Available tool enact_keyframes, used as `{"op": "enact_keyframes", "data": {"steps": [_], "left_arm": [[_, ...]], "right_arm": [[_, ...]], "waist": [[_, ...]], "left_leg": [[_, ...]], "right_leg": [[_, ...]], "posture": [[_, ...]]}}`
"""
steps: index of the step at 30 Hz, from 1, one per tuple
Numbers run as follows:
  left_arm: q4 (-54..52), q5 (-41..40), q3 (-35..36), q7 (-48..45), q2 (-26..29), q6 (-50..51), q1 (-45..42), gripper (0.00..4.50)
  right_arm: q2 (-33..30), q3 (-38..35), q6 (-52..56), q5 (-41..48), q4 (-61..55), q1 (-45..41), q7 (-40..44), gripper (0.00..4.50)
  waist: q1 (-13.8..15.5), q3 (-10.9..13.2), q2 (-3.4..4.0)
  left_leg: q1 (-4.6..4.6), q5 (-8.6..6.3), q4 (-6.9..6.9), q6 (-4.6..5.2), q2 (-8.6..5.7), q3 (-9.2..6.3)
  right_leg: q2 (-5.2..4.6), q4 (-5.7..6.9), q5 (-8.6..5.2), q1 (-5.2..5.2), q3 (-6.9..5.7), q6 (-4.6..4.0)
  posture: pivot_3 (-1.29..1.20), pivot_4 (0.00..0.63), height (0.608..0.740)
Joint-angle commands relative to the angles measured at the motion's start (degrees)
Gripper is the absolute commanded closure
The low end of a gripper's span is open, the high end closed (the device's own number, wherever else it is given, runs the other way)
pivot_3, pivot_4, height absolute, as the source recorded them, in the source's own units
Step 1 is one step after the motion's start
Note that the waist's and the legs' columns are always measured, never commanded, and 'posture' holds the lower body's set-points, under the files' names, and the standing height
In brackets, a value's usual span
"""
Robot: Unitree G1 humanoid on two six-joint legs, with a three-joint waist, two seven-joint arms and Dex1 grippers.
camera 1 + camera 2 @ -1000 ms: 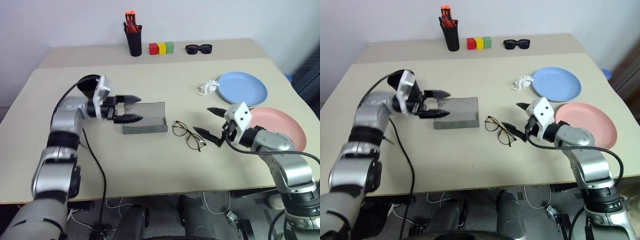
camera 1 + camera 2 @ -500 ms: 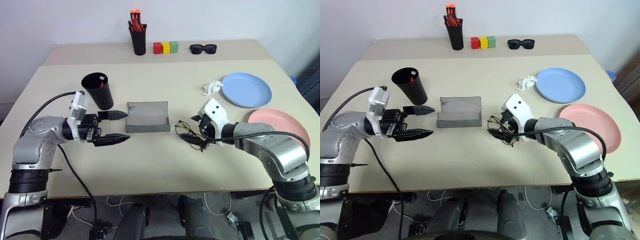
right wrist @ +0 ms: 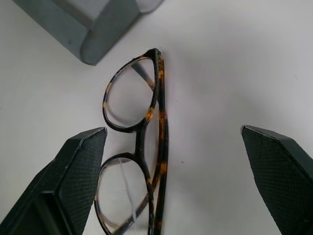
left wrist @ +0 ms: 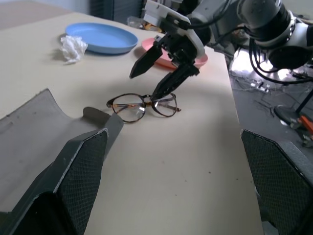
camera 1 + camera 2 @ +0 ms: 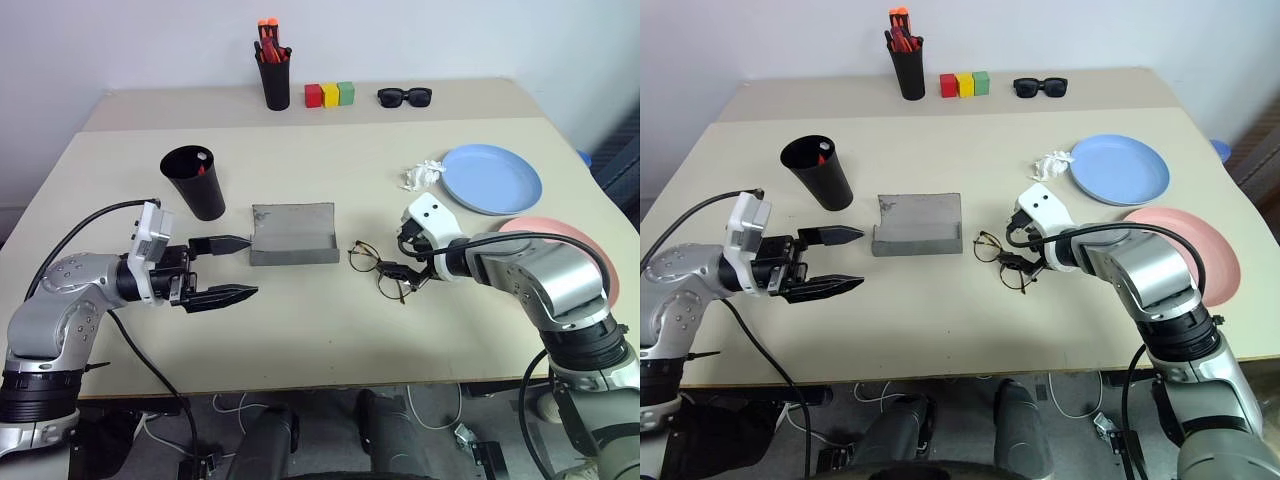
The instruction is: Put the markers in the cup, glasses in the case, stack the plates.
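Standing upright on the beige tabletop (image 5: 300, 330), a tall matte-black tapered plastic cup (image 5: 194, 182) is seen with something red showing inside its rim; whether both markers are in it cannot be told. Just beside the cup, toward the table's middle, a grey oblong hard-shell spectacle case (image 5: 292, 234) lies open, and nothing is seen in it. Well behind the case, near the pale wall, a narrower black pot of orange-capped red pens (image 5: 274, 73) is placed, with a row of red, yellow and green blocks (image 5: 329, 95) and a pair of chunky black sunglasses (image 5: 403, 96) beside it. Two beige surfaces are seen to meet in a seam running across behind the cup.

On the far side of the case from the cup, a round light blue plate (image 5: 490, 178) lies flat, with a crumpled white tissue (image 5: 419, 175) at its edge nearest the case. A round salmon pink plate (image 5: 585, 250) lies next to the blue one, apart from it and partly hidden by the right arm; the plates are not stacked.

The dark tortoiseshell-framed glasses with clear roundish lenses (image 5: 380, 267) are lying on the table just beside the case's end, outside it. The right gripper (image 5: 408, 270) is held directly over the glasses with its fingers spread wide on either side of the frame; no grip is seen. The left gripper (image 5: 228, 268) hovers near the case's other end, below the cup, pointing toward the case, its fingers parted and holding nothing.
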Motion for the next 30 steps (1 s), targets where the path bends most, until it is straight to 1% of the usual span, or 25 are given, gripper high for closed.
{"op": "enact_keyframes", "data": {"steps": [1,2,4,6,7,8,18,21,23,24,28,30], "left_arm": [[-1.65,-1.29,0.19,1.08,0.44,0.12,-1.02,0.04],[-1.57,-1.31,0.09,1.26,0.44,0.15,-1.24,0.04],[-1.4,-1.07,-0.18,1.37,0.53,-0.14,-1.41,0.0],[-1.27,-0.88,-0.32,1.46,0.6,-0.42,-1.48,0.0],[-1.22,-0.87,-0.37,1.48,0.65,-0.46,-1.53,0.0],[-1.3,-0.96,-0.38,1.6,0.68,-0.39,-1.58,0.0],[-1.49,-0.71,-0.46,1.78,0.96,-1.17,-1.4,0.0],[-1.49,-0.6,-0.41,1.85,0.95,-1.54,-1.26,0.0],[-1.66,-0.67,-0.41,2.0,0.9,-1.61,-1.15,0.0],[-1.72,-0.63,-0.41,2.01,0.89,-1.72,-1.06,0.0],[-1.65,-0.39,-0.39,2.0,0.94,-2.34,-0.94,0.0],[-1.41,-0.33,-0.37,2.03,1.0,-2.59,-0.88,0.0]], "right_arm": [[-0.68,0.41,1.09,0.04,-0.63,-1.81,0.67,0.0],[-0.16,0.06,1.3,0.02,-0.33,-2.01,0.4,0.0],[0.3,-0.06,1.46,-0.01,0.02,-2.15,0.25,0.55],[-0.4,1.28,1.1,-0.6,-0.19,-1.71,0.43,1.27],[-0.56,1.62,1.13,-0.72,-0.21,-1.61,0.55,1.81],[-0.77,1.99,1.11,-0.96,-0.17,-1.63,0.62,2.26],[-1.15,3.01,2.12,-0.86,0.45,-2.13,1.47,2.26],[-0.32,2.7,2.59,-0.92,1.1,-2.35,0.95,3.14],[-0.25,2.79,2.65,-1.06,1.23,-2.42,0.93,4.14],[-0.47,3.13,2.58,-1.19,1.17,-2.4,1.07,4.45],[-1.29,4.03,1.93,-1.94,1.07,-2.17,1.25,4.45],[-2.66,4.4,1.08,-2.51,0.79,-2.4,1.94,4.45]], "waist": [[0.0,0.0,0.0],[0.0,0.0,0.0],[0.0,0.0,0.0],[0.0,0.0,0.0],[-0.01,0.0,0.0],[-0.01,0.0,0.0],[-0.01,0.0,0.0],[-0.01,0.0,0.0],[0.0,0.0,0.0],[-0.01,-0.01,-0.01],[-0.01,-0.01,-0.01],[-0.01,-0.01,-0.01]], "left_leg": [[0.0,0.0,0.0,0.0,0.0,0.0],[0.0,0.0,0.0,0.0,0.0,0.0],[-0.01,0.0,0.0,0.0,0.0,0.0],[-0.01,0.0,0.01,0.0,-0.01,0.0],[-0.01,0.0,0.0,0.0,0.0,0.0],[-0.01,0.0,0.0,0.0,0.0,0.0],[-0.02,0.0,0.0,0.0,0.0,0.0],[-0.02,0.0,0.0,0.0,0.0,0.0],[-0.02,0.0,0.0,0.0,0.0,0.0],[-0.02,0.0,0.0,0.0,0.0,0.0],[-0.02,0.0,0.0,0.0,0.0,0.0],[-0.02,0.0,0.01,0.0,0.0,0.0]], "right_leg": [[0.0,0.0,0.0,0.0,0.0,0.0],[0.0,0.0,0.0,0.0,0.0,0.0],[0.0,0.0,0.0,0.0,0.0,0.0],[0.0,-0.01,0.0,0.0,0.0,0.0],[0.0,-0.01,0.0,0.0,0.0,0.0],[0.0,-0.01,0.0,0.0,0.0,0.0],[0.0,-0.02,0.0,0.0,0.0,0.0],[0.0,-0.03,0.0,0.0,-0.01,0.0],[0.0,-0.03,0.0,0.0,0.0,0.0],[0.0,-0.03,0.0,0.0,-0.01,0.0],[0.01,-0.03,0.0,0.0,-0.01,0.0],[0.01,-0.04,0.0,0.0,-0.01,0.0]], "posture": [[0.0,0.15,0.74],[0.0,0.15,0.74],[0.0,0.15,0.74],[0.0,0.15,0.74],[0.0,0.15,0.74],[0.0,0.15,0.74],[0.0,0.15,0.74],[0.0,0.15,0.74],[0.0,0.15,0.74],[0.0,0.15,0.74],[0.0,0.15,0.74],[0.0,0.15,0.74]]}}
